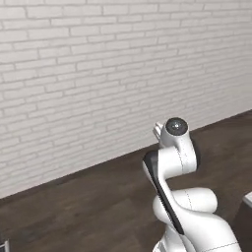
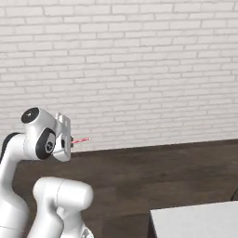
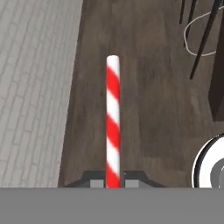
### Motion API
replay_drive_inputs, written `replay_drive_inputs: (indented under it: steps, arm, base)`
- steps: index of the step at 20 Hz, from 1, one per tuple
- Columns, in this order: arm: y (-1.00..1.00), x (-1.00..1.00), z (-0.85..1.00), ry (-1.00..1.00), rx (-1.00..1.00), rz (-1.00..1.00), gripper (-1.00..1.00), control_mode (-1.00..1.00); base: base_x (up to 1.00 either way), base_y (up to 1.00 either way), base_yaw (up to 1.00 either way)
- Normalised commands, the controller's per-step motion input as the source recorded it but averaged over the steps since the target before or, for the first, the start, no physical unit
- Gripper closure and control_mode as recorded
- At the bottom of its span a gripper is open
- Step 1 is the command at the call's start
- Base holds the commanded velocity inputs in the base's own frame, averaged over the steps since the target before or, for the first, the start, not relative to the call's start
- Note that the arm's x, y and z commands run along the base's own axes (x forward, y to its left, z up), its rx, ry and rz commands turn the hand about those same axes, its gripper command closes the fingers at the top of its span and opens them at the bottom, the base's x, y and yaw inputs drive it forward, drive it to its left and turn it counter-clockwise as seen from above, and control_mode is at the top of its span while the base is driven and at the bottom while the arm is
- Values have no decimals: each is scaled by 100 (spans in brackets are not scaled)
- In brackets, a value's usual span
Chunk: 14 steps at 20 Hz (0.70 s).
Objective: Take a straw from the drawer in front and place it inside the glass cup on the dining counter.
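Brick wall, white, spans the back of both base views, with dark wood floor running below it. In the left base view the arm stands folded at lower right, its upper joint raised in front of the wall's foot; the end effector itself is hidden behind the arm there. Right base view, going left to right: the arm sits at far left, the end effector points to the right at the level of the wall's base, and the straw juts out of it roughly level, red and white striped, its free end over the floor line. Further right, at the bottom edge, a corner of a white-topped surface shows, well apart from the straw. Hand view: brick wall at left, floor planks in the middle, and the straw runs straight up the centre from between the two dark fingertips, which are closed tight on its near end. The straw's far end is free and touches nothing. At right, thin dark legs of some furniture stand on the floor; what they belong to cannot be told.
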Motion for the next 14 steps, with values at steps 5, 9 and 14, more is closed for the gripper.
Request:
replay_drive_inputs:
  steps: [5,9,14]
  arm:
    - [0,0,0,0,0,0,100,100]
    - [0,0,0,0,0,0,100,100]
    - [0,0,0,0,0,0,100,100]
  base:
    - [100,0,-53]
    - [96,-4,-61]
    - [69,-2,-71]
